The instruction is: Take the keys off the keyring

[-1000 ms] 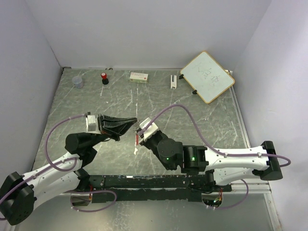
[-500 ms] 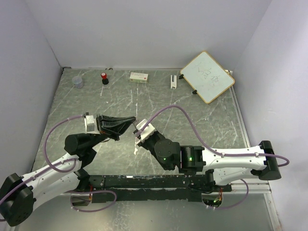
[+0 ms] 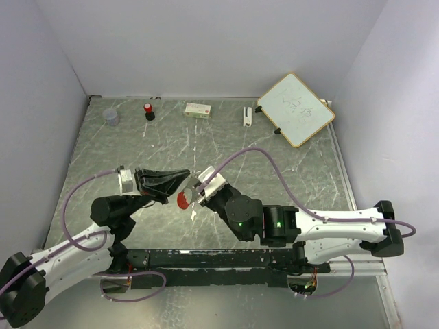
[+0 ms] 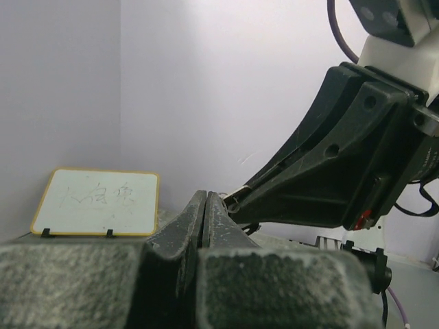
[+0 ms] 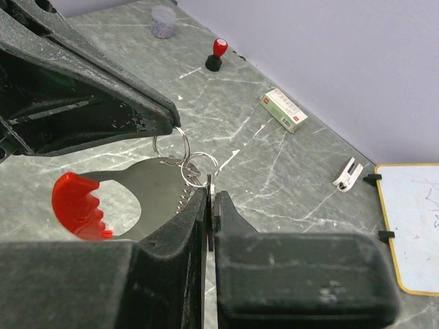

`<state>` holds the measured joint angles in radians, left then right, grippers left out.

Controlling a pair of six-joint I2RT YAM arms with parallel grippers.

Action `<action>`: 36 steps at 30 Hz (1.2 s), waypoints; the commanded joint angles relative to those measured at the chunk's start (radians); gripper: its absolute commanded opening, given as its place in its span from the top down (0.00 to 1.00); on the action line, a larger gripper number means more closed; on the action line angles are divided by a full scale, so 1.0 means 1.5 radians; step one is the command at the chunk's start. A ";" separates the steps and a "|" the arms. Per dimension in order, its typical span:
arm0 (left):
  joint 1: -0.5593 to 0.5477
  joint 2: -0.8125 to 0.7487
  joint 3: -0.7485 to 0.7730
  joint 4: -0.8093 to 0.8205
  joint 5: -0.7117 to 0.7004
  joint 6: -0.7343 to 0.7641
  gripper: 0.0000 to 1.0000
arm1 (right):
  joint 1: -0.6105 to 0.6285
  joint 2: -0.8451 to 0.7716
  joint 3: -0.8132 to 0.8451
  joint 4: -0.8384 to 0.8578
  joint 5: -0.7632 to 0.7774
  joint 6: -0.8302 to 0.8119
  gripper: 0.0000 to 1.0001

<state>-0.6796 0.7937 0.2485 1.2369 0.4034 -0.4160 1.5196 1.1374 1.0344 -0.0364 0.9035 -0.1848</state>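
Red-handled opener (image 5: 77,203) swung out — two rings (image 5: 186,163) pinched.

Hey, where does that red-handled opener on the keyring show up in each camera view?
Top external: the red-handled opener is just left of the picture's middle.
Left wrist: it cannot be made out in this view.
Right wrist: it is at the lower left, below the rings.
Shared landmark: the whiteboard is at the upper right from above, the lower left in the left wrist view, and the right edge in the right wrist view.
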 commanded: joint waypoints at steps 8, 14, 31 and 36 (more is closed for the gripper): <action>0.002 0.002 -0.022 0.061 -0.046 0.007 0.93 | -0.002 -0.029 0.028 -0.045 0.033 -0.003 1.00; 0.002 0.015 -0.023 0.062 -0.038 0.002 0.88 | -0.002 -0.021 0.034 -0.037 0.026 -0.013 1.00; 0.002 0.115 0.081 0.009 0.138 0.084 0.65 | -0.001 -0.020 0.046 -0.036 0.004 -0.024 1.00; 0.002 0.126 0.114 -0.057 0.162 0.129 0.65 | 0.002 -0.026 0.049 -0.042 -0.002 -0.023 1.00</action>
<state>-0.6788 0.9775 0.3649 1.2224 0.5785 -0.2993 1.5185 1.1133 1.0721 -0.1093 0.9089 -0.2100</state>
